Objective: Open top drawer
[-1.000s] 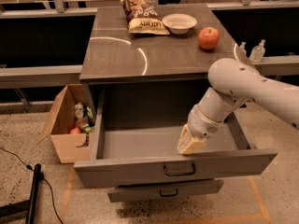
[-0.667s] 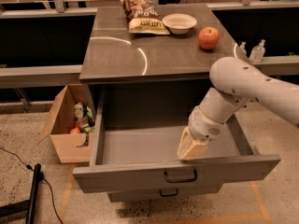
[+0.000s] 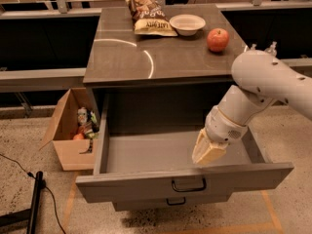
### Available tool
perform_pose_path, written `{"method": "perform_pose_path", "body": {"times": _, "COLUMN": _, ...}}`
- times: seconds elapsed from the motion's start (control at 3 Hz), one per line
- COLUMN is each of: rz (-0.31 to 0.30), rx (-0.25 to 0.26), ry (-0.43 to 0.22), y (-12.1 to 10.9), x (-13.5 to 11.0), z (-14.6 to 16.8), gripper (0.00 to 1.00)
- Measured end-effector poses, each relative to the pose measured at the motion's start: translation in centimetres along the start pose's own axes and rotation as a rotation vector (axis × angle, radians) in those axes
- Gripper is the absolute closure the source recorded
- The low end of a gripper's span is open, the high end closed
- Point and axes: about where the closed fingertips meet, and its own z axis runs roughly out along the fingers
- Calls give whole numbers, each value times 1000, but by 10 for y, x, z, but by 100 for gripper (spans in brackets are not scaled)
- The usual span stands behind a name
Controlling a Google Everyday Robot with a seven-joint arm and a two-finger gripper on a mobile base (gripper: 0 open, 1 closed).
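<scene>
End effector (image 3: 206,155) inside the open top drawer (image 3: 131,184), behind its front.

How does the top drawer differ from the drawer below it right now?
The top drawer is pulled far out; the lower drawer sits farther back beneath it. The tool hangs inside the top drawer, not the lower drawer. Both are grey with dark bail handles.

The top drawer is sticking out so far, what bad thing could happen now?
The top drawer is already far out of the cabinet; pulling more might drop it off its runners. The gripper sits inside it, just behind the front, so lifting away carelessly could snag that edge.
</scene>
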Motion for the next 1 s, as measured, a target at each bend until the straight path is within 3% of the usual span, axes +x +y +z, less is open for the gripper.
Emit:
{"method": "perform_pose_path", "body": {"times": 0.33, "rz": 53, "rx": 149, "ry": 96, "y": -23, "x": 24, "z": -35, "gripper": 100}}
{"method": "perform_pose_path", "body": {"times": 0.67, "rz": 56, "rx": 164, "ry": 141, "y": -25, "x": 38, "z": -38, "gripper": 84}}
{"method": "perform_pose_path", "body": {"times": 1.0, "rz": 55, "rx": 162, "ry": 140, "y": -25, "x": 37, "z": -37, "gripper": 60}}
